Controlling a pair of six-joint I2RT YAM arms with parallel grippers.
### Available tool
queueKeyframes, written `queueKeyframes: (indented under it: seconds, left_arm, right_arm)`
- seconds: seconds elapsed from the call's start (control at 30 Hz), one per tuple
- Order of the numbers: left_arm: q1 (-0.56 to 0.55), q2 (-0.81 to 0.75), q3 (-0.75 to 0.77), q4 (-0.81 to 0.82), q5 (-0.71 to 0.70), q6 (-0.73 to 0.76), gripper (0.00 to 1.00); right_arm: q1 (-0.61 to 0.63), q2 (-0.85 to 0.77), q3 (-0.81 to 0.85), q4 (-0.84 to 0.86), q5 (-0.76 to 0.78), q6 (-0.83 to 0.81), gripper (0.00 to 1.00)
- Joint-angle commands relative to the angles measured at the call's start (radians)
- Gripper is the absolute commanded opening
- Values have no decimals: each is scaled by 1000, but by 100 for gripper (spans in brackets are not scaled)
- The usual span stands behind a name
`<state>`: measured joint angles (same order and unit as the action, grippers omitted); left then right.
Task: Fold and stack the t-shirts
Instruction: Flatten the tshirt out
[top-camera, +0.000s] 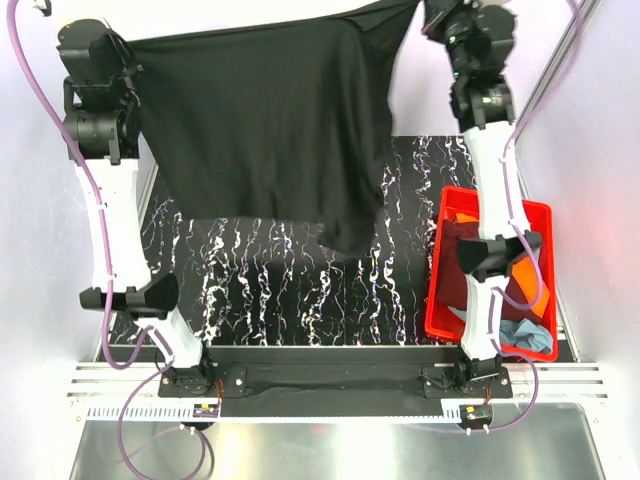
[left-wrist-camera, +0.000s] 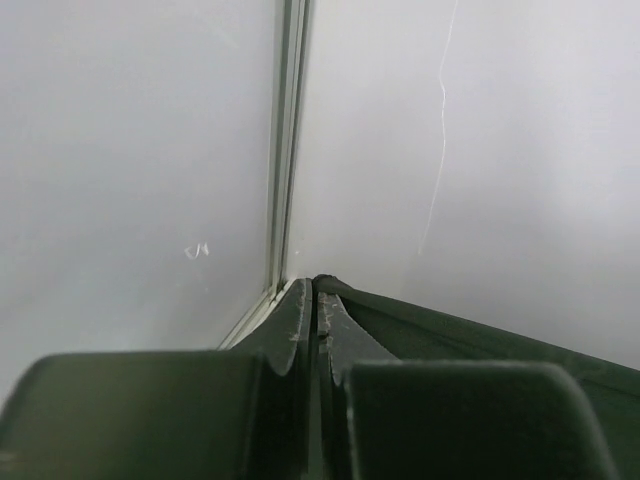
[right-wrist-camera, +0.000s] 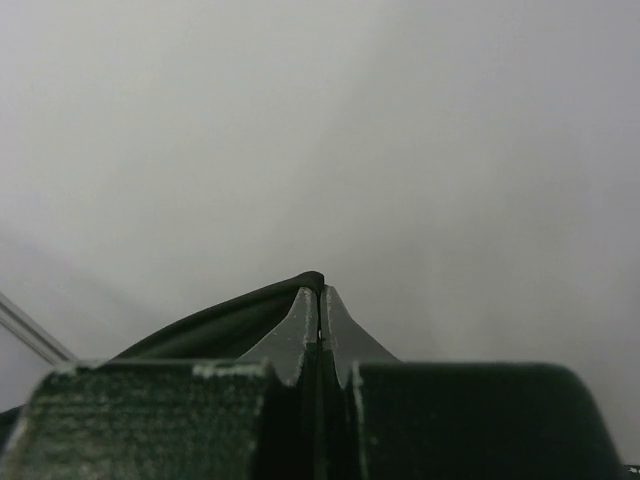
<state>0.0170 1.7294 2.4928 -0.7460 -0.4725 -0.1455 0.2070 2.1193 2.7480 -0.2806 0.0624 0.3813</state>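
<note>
A plain black t-shirt (top-camera: 265, 130) hangs spread out in the air above the far part of the table, and its lower hem droops to about mid-table. My left gripper (top-camera: 132, 52) is shut on its upper left corner. My right gripper (top-camera: 425, 15) is shut on its upper right corner. In the left wrist view the gripper (left-wrist-camera: 316, 285) pinches a fold of black t-shirt cloth (left-wrist-camera: 450, 340) that runs off to the right. In the right wrist view the gripper (right-wrist-camera: 320, 290) clamps the black t-shirt edge (right-wrist-camera: 220, 325), which leads away to the left.
A red plastic bin (top-camera: 437, 300) stands at the right of the black marbled table (top-camera: 260, 290). In it lie an orange t-shirt (top-camera: 522, 278), a dark maroon one (top-camera: 452, 255) and a grey-blue one (top-camera: 525, 335). The right arm rises over the bin. White walls surround the table.
</note>
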Motion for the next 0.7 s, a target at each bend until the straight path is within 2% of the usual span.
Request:
queueKeyframes:
  seconds: [0.0, 0.1, 0.23, 0.3, 0.43, 0.47, 0.5, 0.67]
  left_arm:
    - [58, 42, 72, 85, 2, -19, 0]
    - [72, 47, 69, 92, 11, -17, 0]
    - [72, -2, 5, 93, 0, -2, 0]
    - [74, -83, -55, 108, -2, 3, 0]
    - [74, -348, -445, 261, 3, 0, 0]
    - [74, -402, -501, 310, 2, -3, 0]
    - [74, -486, -537, 319, 3, -12, 0]
    - [74, -643, -600, 231, 20, -31, 0]
  right_arm:
    - [-40, -15, 56, 195, 73, 11, 0]
    - [-52, -25, 42, 173, 65, -5, 0]
    - [-55, -129, -43, 137, 47, -42, 0]
    - [-55, -180, -109, 121, 40, -58, 0]
    - [-54, -390, -326, 116, 27, -62, 0]
    - [-54, -430, -365, 119, 22, -58, 0]
    - [-52, -467, -401, 118, 19, -53, 0]
    - [-54, -738, -661, 124, 10, -44, 0]
